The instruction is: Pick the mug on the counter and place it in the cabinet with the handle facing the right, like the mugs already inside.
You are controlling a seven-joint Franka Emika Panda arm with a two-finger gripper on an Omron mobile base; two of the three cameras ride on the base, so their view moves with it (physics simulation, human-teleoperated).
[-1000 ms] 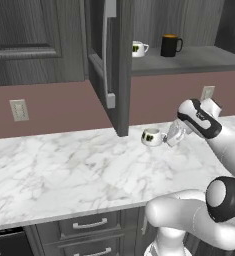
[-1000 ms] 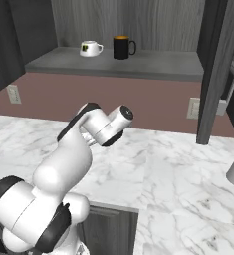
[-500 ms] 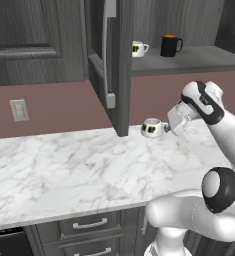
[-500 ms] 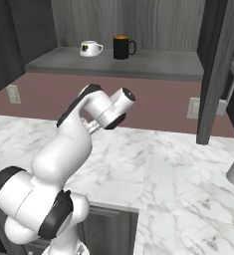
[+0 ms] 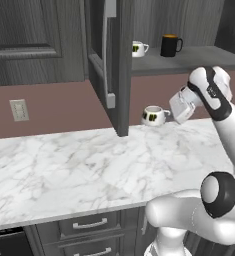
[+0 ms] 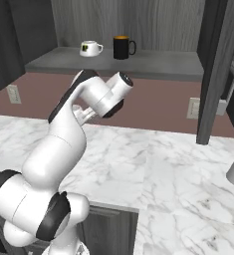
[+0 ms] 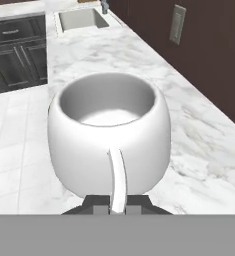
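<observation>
Hand view: gripper (image 7: 117,210) clamped on the handle of the mug (image 7: 109,137), which sits straight ahead of the fingertips. Since a second ago mug and hand have risen off the counter (image 5: 64,170); transfer toward the cabinet (image 5: 189,57) shelf above has probably begun.
</observation>
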